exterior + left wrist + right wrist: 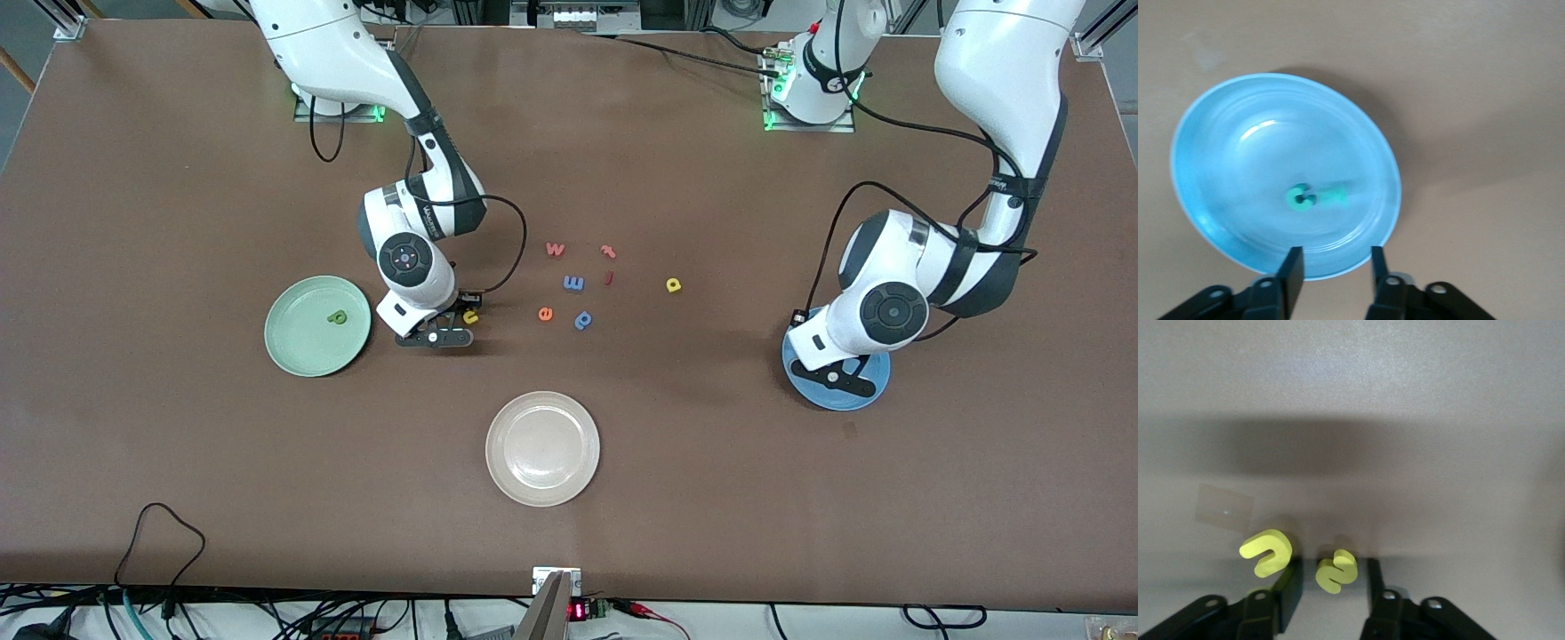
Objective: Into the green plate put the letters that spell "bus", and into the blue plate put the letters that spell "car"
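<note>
Brown tabletop (178, 462) fills the front view, with wide bare stretches along its edges. The green plate (317, 325) lies toward the right arm's end with a dark green letter (336, 316) in it. The right gripper (453, 322) is low at the table just beside that plate, at a yellow letter (470, 316). A loose cluster sits mid-table: red letters (555, 249), a blue m (573, 283), an orange e (545, 313), a blue p (582, 319), and a yellow a (673, 284) a little apart toward the left arm's end. A white plate (542, 449) lies nearer the camera, well apart from everything. The left gripper (845, 373) hangs over the blue plate (876, 391).

Left wrist view: the blue plate (1218, 133) holds a teal c (1299, 197) and a teal blur (1336, 197) beside it. The fingers (1292, 273) are parted over the plate's rim, holding nothing.

Right wrist view: the fingers (1291, 587) are parted around the yellow s (1337, 571), gaps showing on both sides. The yellow u (1266, 551) lies just outside one finger, close against it.
</note>
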Motion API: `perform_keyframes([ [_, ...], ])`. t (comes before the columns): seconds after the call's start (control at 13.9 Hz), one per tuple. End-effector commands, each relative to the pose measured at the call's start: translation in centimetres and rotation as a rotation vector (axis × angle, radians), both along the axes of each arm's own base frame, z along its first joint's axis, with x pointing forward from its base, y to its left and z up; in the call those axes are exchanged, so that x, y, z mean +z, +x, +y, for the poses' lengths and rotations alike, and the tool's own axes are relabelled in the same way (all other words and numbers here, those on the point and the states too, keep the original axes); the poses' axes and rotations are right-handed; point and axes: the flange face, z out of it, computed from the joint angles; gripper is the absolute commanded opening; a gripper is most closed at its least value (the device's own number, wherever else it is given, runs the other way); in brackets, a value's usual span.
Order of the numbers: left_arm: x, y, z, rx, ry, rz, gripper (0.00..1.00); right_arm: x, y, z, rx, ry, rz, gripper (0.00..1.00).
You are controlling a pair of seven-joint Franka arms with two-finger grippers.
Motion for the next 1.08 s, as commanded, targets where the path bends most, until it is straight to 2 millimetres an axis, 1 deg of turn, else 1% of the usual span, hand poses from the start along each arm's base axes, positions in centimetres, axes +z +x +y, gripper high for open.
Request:
perform_keyframes([
  [0.0, 2.0, -1.5, -4.9, -0.03, 0.017, 0.005, 1.0, -1.1, 0.3, 0.2, -0.006, -0.002, 0.003, 0.14],
  [0.07, 2.0, -2.3, -6.5, 0.011, 0.023, 0.007, 1.0, -1.1, 0.1, 0.4, -0.005, -0.003, 0.006, 0.08],
  [0.14, 2.0, -3.3, -8.6, 0.046, 0.024, 0.003, 1.0, -1.0, 0.0, 0.3, 0.002, -0.003, 0.009, 0.03],
  [0.22, 1.4, -4.5, -10.5, 0.094, 0.029, 0.003, 1.0, -0.5, 0.1, 0.3, 0.012, 0.001, 0.009, 0.02],
  [0.29, 0.8, -5.9, -12.9, 0.135, 0.029, -0.005, 1.0, 0.7, 0.1, 0.2, 0.004, 0.005, 0.019, 0.02],
  [0.36, 0.1, -7.1, -14.7, 0.171, 0.017, -0.021, 1.0, 2.4, 0.5, -0.4, -0.007, 0.005, 0.031, 0.02],
  [0.43, -0.4, -7.9, -15.9, 0.187, -0.015, -0.048, 1.0, 4.8, 1.5, -2.5, -0.022, -0.007, 0.03, 0.02],
  [0.5, -1.4, -9.0, -17.2, 0.181, -0.06, -0.076, 0.99, 6.1, 2.3, -5.0, -0.011, -0.029, 0.042, 0.02],
  [0.57, -2.7, -10.4, -18.1, 0.197, -0.093, -0.099, 0.9, 7.2, 3.4, -8.5, 0.02, -0.045, 0.058, 0.02],
  [0.65, -4.0, -11.6, -18.3, 0.233, -0.114, -0.116, 0.89, 7.5, 3.8, -11.9, 0.053, -0.051, 0.073, 0.02],
  [0.72, -4.9, -12.5, -18.5, 0.237, -0.131, -0.124, 0.88, 7.7, 3.8, -14.7, 0.077, -0.049, 0.079, 0.03],
  [0.79, -5.6, -12.7, -18.4, 0.243, -0.137, -0.119, 0.85, 7.6, 3.6, -16.7, 0.083, -0.051, 0.087, 0.03],
  [0.86, -6.2, -12.9, -18.6, 0.24, -0.14, -0.111, 0.75, 7.3, 3.4, -18.2, 0.09, -0.056, 0.089, 0.04],
  [0.93, -7.0, -13.1, -18.7, 0.242, -0.138, -0.1, 0.68, 6.9, 3.4, -19.9, 0.11, -0.056, 0.084, 0.04],
  [1.0, -7.1, -13.0, -18.8, 0.252, -0.15, -0.108, 0.68, 6.4, 3.3, -21.3, 0.12, -0.056, 0.069, 0.06],
])
